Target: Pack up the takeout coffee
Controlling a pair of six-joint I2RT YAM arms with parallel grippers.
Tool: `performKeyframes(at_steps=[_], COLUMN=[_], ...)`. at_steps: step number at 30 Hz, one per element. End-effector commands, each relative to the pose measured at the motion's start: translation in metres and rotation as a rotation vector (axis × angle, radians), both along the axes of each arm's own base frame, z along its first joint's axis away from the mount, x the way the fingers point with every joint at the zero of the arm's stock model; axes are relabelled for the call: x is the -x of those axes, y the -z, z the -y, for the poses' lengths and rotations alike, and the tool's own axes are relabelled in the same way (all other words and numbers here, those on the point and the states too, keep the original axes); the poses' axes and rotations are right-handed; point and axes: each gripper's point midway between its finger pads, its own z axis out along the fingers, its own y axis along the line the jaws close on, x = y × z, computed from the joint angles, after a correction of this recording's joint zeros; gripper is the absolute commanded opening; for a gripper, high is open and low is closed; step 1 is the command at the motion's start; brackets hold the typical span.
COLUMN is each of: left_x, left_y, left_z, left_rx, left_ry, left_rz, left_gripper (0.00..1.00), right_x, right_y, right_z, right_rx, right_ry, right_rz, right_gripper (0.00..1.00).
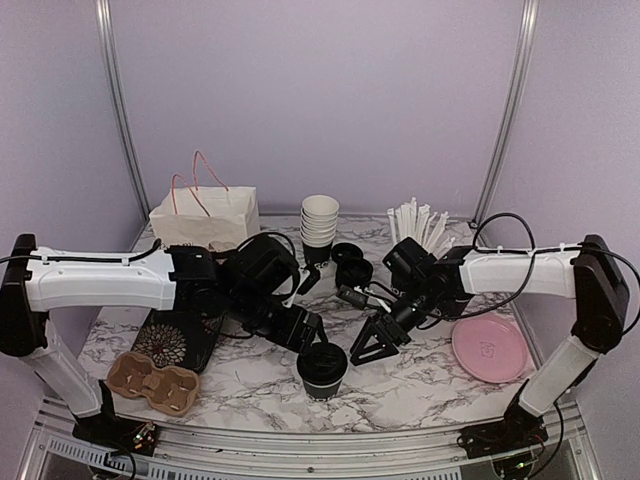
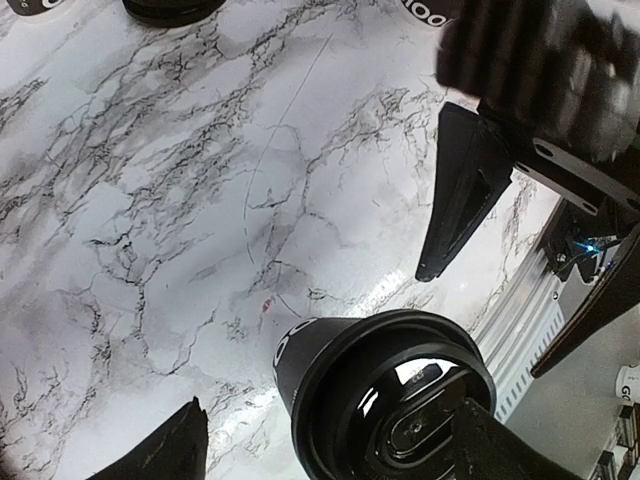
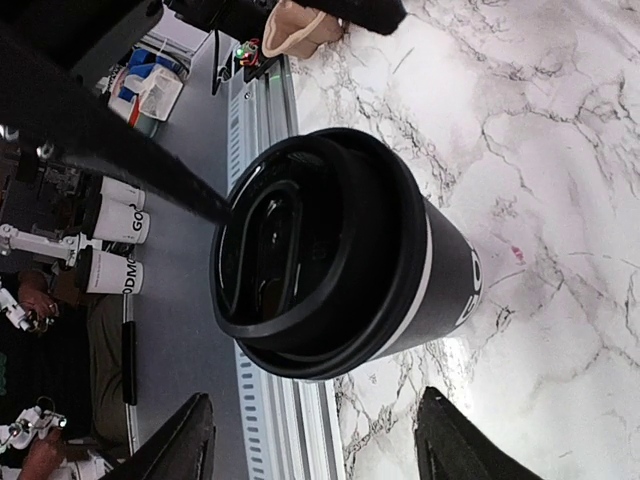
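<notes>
One takeout coffee cup (image 1: 322,368), black with a black lid and white lettering, stands upright on the marble table near the front centre. My left gripper (image 1: 303,333) is open just behind and left of it. In the left wrist view the cup (image 2: 385,395) sits between my spread fingers (image 2: 165,450), with the right finger close to the lid. My right gripper (image 1: 371,345) is open just right of the cup. In the right wrist view the cup (image 3: 340,250) lies ahead of my open fingers (image 3: 455,440), apart from them.
A white paper bag (image 1: 205,215) stands at the back left. A stack of white-lined cups (image 1: 319,230), loose black lids (image 1: 350,262) and a cup of straws (image 1: 418,228) are at the back. A cardboard cup carrier (image 1: 152,382) lies front left, a pink plate (image 1: 490,348) on the right.
</notes>
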Motion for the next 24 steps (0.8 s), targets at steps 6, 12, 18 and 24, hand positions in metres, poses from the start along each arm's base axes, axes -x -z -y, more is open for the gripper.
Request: performKeyframes(at_steps=[6, 12, 18, 24], left_x=[0.017, 0.036, 0.048, 0.045], left_y=[0.009, 0.007, 0.012, 0.020], left_z=[-0.022, -0.028, -0.017, -0.012], left_rx=[-0.007, 0.028, 0.048, 0.035], left_ry=[-0.050, -0.051, -0.004, 0.007], left_rz=[-0.080, -0.151, -0.186, -0.178], left_gripper=[0.80, 0.77, 0.75, 0.70], right_x=[0.020, 0.035, 0.031, 0.028], right_y=[0.001, -0.002, -0.004, -0.005], right_z=[0.004, -0.009, -0.020, -0.024], right_rx=[-0.023, -0.056, -0.060, -0.066], right_ry=[-0.059, -0.130, -0.142, -0.140], right_rz=[0.004, -0.053, -0.086, -0.104], right_gripper=[0.55, 0.50, 0.48, 0.47])
